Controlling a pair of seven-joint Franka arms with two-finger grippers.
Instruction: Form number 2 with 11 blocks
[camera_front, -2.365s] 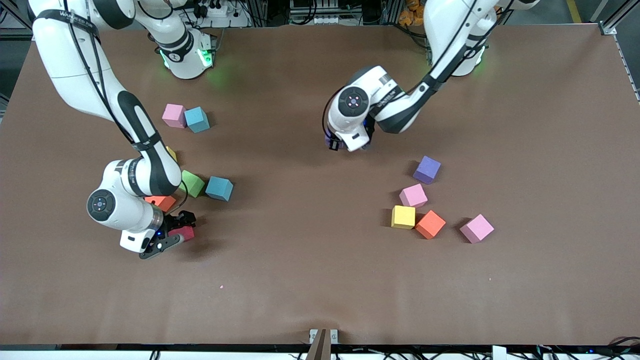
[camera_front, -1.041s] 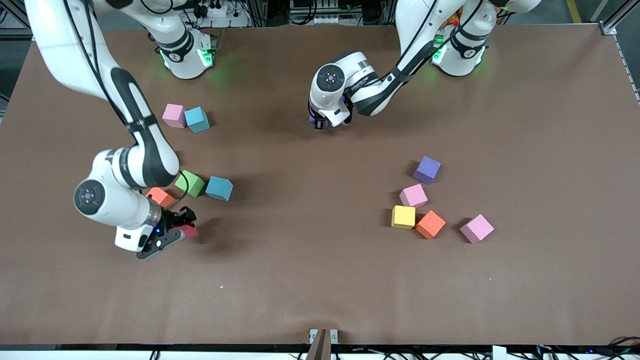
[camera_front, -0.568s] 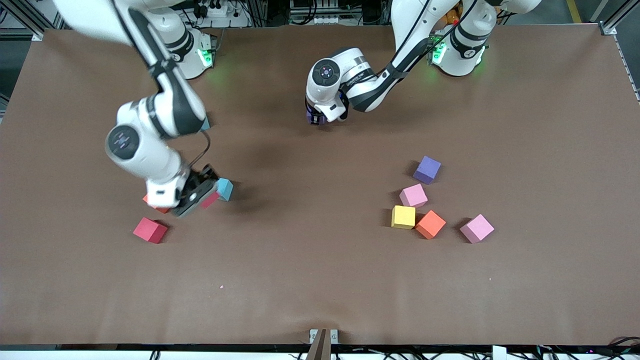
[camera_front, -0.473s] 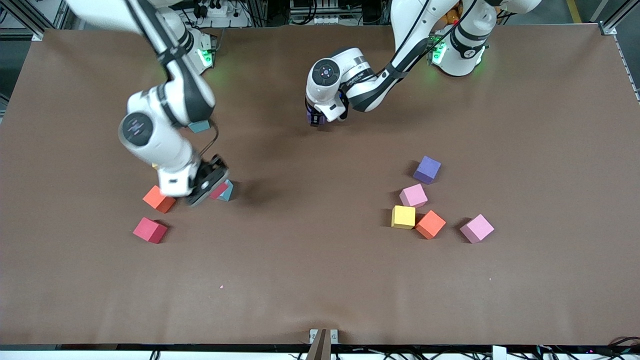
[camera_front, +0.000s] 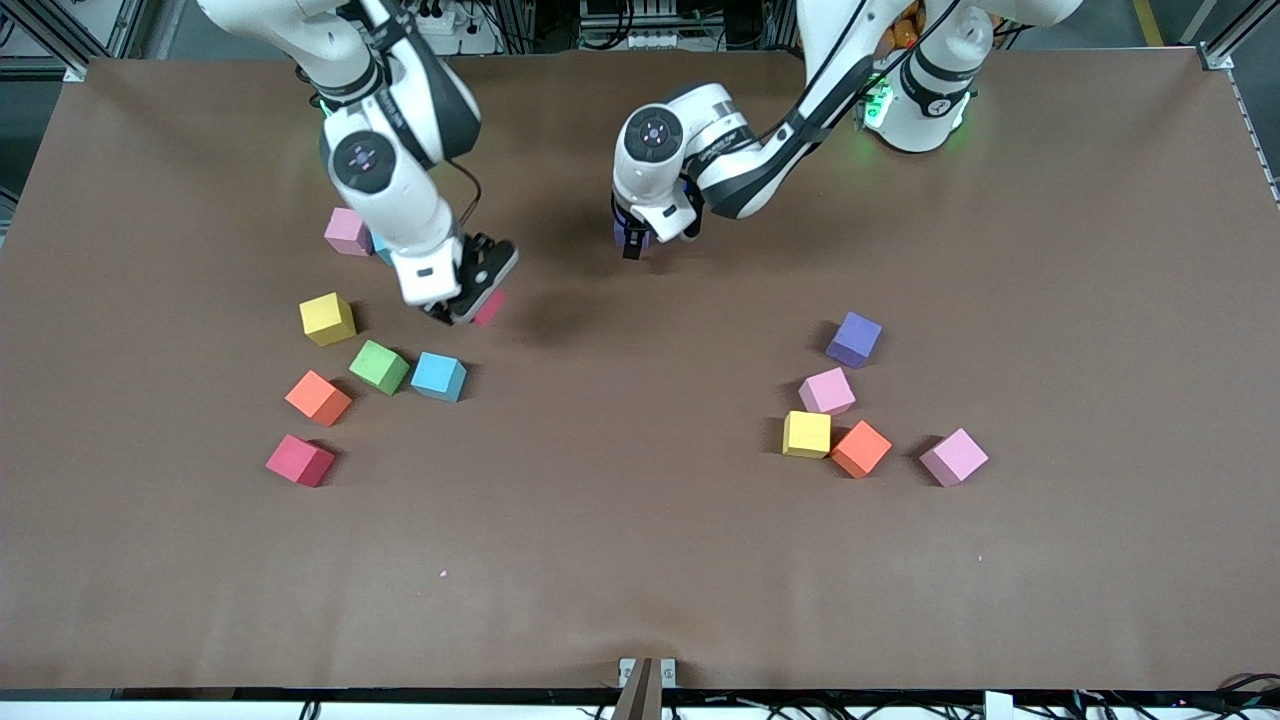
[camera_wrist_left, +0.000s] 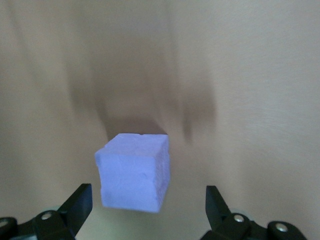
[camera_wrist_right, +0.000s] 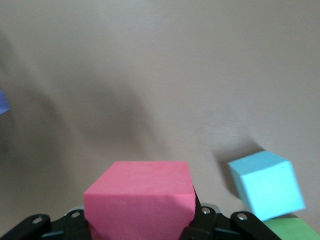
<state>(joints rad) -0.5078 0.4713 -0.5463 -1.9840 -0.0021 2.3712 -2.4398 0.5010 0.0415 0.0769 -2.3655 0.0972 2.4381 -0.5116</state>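
My right gripper (camera_front: 475, 297) is shut on a red block (camera_front: 490, 308) and holds it in the air over bare table, toward the middle; the block is at the bottom of the right wrist view (camera_wrist_right: 140, 195). My left gripper (camera_front: 632, 243) is open over a purple block (camera_front: 621, 233) near the robots' side of the table. In the left wrist view this block (camera_wrist_left: 134, 172) sits between the spread fingers (camera_wrist_left: 80, 200) and touches neither. Loose blocks lie in two groups. No digit 2 is in view.
At the right arm's end lie pink (camera_front: 347, 230), yellow (camera_front: 327, 318), green (camera_front: 379, 366), blue (camera_front: 439, 376), orange (camera_front: 318, 397) and red (camera_front: 299, 460) blocks. At the left arm's end lie purple (camera_front: 854, 339), pink (camera_front: 827, 390), yellow (camera_front: 806, 434), orange (camera_front: 860, 448) and pink (camera_front: 953, 456) blocks.
My right gripper has lifted the red block and carried it away from the front camera and toward the middle, uncovering the yellow, green and second red blocks. My left gripper has moved a short way, also away from the front camera.
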